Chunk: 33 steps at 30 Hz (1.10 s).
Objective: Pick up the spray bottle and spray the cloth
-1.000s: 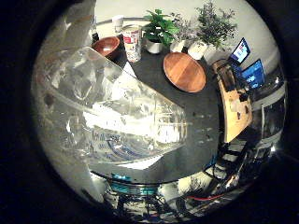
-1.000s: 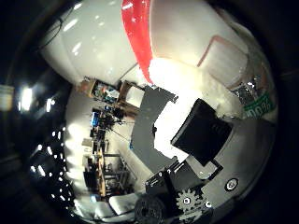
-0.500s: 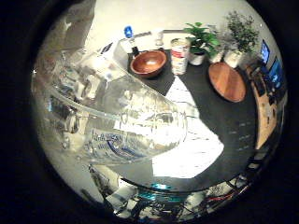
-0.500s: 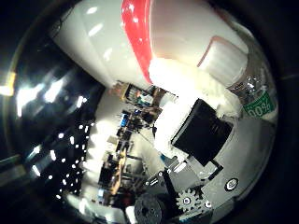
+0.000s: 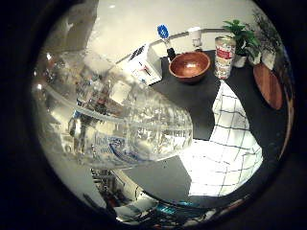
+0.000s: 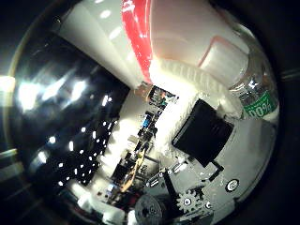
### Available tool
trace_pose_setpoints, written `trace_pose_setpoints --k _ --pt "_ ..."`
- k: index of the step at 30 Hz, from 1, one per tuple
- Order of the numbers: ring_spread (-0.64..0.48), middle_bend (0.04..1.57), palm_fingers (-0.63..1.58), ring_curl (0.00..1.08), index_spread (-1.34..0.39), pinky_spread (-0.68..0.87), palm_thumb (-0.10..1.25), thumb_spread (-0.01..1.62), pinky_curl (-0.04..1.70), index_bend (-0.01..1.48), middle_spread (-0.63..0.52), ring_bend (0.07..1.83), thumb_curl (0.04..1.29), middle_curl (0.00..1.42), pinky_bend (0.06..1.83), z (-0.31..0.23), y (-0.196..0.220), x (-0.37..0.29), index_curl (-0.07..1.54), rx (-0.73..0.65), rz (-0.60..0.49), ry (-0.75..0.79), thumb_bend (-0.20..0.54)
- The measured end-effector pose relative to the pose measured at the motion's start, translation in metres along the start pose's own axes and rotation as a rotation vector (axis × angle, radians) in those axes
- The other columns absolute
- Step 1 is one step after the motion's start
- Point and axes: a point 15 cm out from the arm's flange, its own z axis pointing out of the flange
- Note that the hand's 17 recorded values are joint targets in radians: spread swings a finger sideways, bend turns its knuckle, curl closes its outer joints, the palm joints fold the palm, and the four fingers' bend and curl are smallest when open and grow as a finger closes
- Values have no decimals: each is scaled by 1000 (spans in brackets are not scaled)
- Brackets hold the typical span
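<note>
The spray bottle's clear body (image 5: 120, 129) fills much of the little finger side view, close against the palm. Its white head with a red part (image 6: 140, 37) and the green-labelled neck (image 6: 255, 101) show in the thumb side view. My hand (image 6: 201, 136) is shut on the bottle, a black-padded finger curled round the neck below the head. The cloth (image 5: 230, 143), white with a dark grid, lies spread on the black table (image 5: 196, 100), just past the bottle's base.
Beyond the cloth stand a wooden bowl (image 5: 189, 65), a printed can (image 5: 224, 56) and potted plants (image 5: 244, 38). A round wooden board (image 5: 268, 86) lies at the table's far side. A white box (image 5: 144, 67) and a blue-capped item (image 5: 163, 32) sit by the wall.
The hand has swung with the bottle still held. The cloth, hidden behind the bottle a second ago, now shows beside its base; the bowl and can have come closer.
</note>
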Motion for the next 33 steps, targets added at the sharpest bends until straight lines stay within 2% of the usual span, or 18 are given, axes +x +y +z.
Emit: trace_pose_setpoints --k 5,13,25,33 --pt "-245 1311 1102 851 -238 -188 971 1321 1397 1140 -150 1310 506 821 1054 23 8 4 839 3 -28 -49 -6" --pt "-237 1321 1107 847 -237 -189 978 1309 1410 1148 -147 1320 510 810 1051 68 38 -7 838 -25 -81 -220 -8" --pt "-233 1340 1104 842 -236 -196 993 1293 1444 1151 -144 1327 518 798 1035 110 48 9 835 -29 -47 -378 -8" --pt "-233 1345 1105 840 -236 -201 998 1282 1452 1152 -143 1327 520 790 1031 118 49 21 835 -40 -39 -382 -9"
